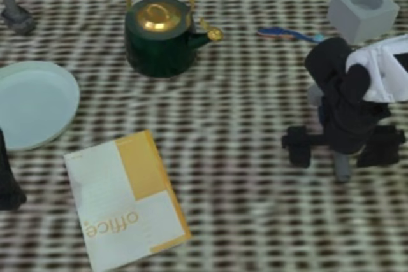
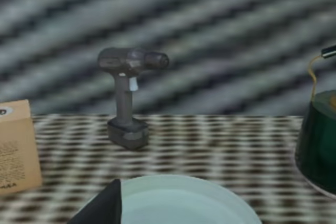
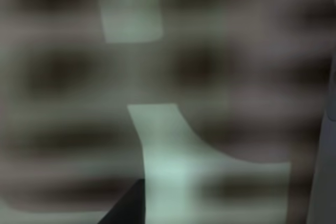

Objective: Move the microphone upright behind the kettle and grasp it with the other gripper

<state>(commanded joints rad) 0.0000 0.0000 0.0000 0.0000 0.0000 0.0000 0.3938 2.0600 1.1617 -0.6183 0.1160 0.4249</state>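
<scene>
The dark green kettle with its gold lid stands upright at the back of the table, left of centre; its side also shows in the left wrist view. The microphone lies flat on the right side of the table, mostly hidden under my right gripper. Only its grey handle end and a bit of blue show. That gripper is low over it, open, with its fingers wide apart on either side. The right wrist view is a close blur with one dark fingertip. My left gripper sits parked at the left edge, open.
A pale plate lies at the left, and a yellow-and-white "office" book at the front. A grey drill stands back left. A grey cube and a blue toothbrush are back right. A cardboard box shows in the left wrist view.
</scene>
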